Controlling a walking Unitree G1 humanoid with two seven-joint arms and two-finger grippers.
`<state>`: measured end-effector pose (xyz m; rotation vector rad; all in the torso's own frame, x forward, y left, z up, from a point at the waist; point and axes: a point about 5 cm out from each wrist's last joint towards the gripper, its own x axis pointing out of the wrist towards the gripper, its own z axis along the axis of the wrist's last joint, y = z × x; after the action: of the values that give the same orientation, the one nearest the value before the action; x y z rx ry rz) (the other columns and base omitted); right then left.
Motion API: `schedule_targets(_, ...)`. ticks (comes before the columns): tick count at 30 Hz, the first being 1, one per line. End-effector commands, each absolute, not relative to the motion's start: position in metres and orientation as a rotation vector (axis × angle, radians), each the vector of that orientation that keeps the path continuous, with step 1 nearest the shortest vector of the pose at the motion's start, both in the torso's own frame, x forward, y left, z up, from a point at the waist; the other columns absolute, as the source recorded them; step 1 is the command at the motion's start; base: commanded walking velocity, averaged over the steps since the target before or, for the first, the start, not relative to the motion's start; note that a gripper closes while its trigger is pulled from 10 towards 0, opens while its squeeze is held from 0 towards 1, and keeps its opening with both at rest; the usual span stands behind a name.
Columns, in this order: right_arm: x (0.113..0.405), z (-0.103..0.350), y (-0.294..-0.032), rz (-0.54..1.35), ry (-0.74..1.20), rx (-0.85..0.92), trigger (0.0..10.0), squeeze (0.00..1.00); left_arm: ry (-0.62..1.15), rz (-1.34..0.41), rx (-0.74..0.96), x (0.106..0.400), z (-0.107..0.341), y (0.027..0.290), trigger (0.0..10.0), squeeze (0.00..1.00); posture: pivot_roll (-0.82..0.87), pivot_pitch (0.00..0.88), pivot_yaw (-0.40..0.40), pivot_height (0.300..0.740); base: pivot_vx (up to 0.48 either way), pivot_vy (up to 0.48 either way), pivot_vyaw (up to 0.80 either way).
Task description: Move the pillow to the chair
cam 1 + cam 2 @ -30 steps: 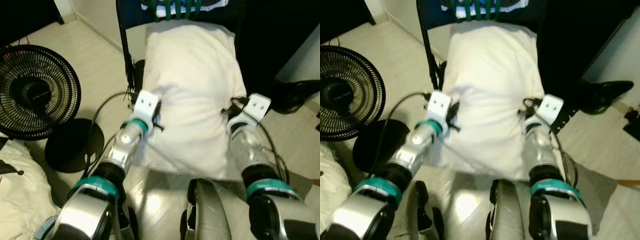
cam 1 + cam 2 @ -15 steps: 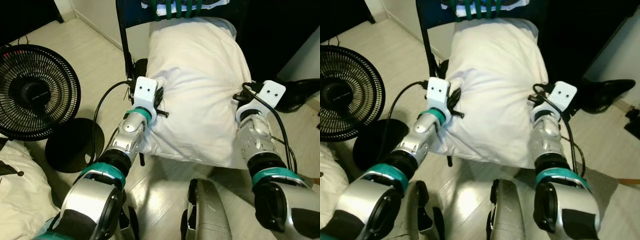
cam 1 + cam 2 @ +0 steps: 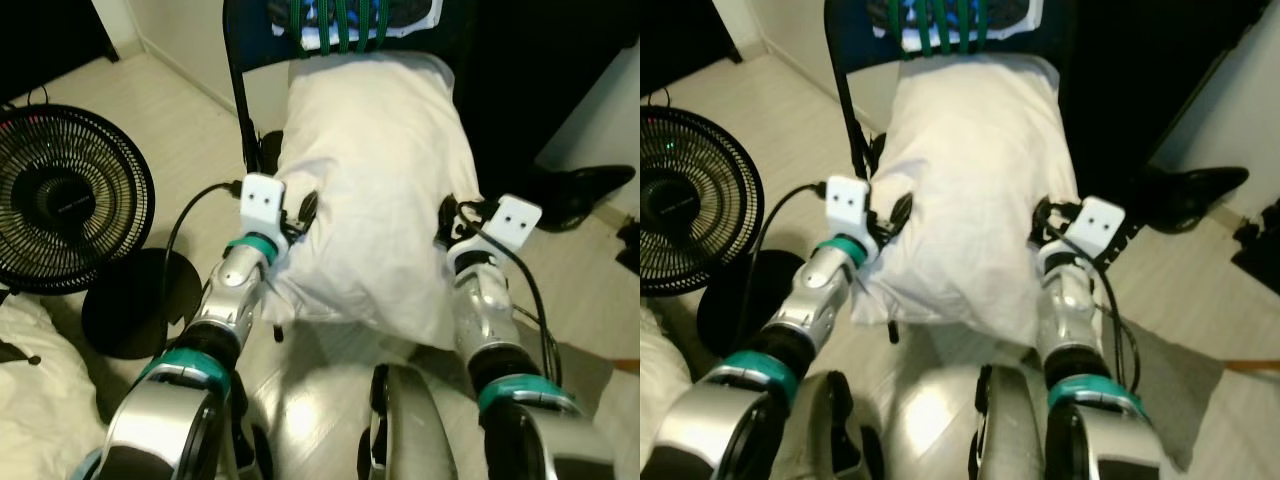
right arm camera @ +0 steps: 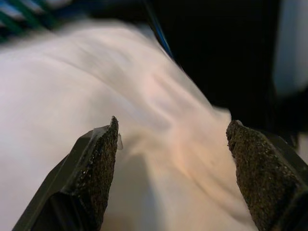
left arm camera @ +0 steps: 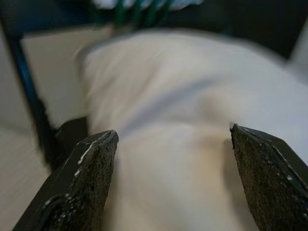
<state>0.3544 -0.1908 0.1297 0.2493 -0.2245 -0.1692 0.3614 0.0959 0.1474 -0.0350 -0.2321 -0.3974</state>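
Flanking the white pillow on the chair, our left gripper and right gripper both stand spread apart.

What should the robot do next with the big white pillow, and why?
Probably nudge the pillow a little further onto the chair. Its near end overhangs the seat's front edge. The left gripper and right gripper sit at its two sides, fingers spread wide, so both can push together.
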Motion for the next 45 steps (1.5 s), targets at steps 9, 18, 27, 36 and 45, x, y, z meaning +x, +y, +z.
schedule_targets(9,0.335,0.112,-0.171,-0.027,-0.208,0.254,10.0,0.00,-0.322,-0.323,-0.072,0.318,0.142,0.127,10.0,0.00,0.01,0.005,-0.003,0.585,0.000,0.000,0.00)
schedule_targets(18,0.322,0.083,-0.141,0.109,-0.047,0.207,10.0,0.00,-0.220,-0.144,-0.021,0.308,0.114,0.143,10.0,0.00,0.04,0.000,-0.016,0.585,0.000,0.000,0.00)
schedule_targets(27,0.302,0.061,-0.132,0.152,0.009,0.169,10.0,0.00,-0.097,-0.064,-0.003,0.300,0.091,0.146,10.0,0.00,0.03,0.000,-0.006,0.595,0.000,0.000,0.00)
schedule_targets(36,0.293,0.050,-0.135,0.115,0.069,0.184,10.0,0.00,-0.117,-0.069,0.041,0.296,0.096,0.139,10.0,0.00,0.04,0.000,0.004,0.624,0.000,0.000,0.00)
schedule_targets(45,0.293,0.050,-0.133,0.093,0.073,0.188,10.0,0.00,-0.114,-0.076,0.069,0.299,0.098,0.140,10.0,0.00,0.04,0.000,0.015,0.648,0.000,0.000,0.00)
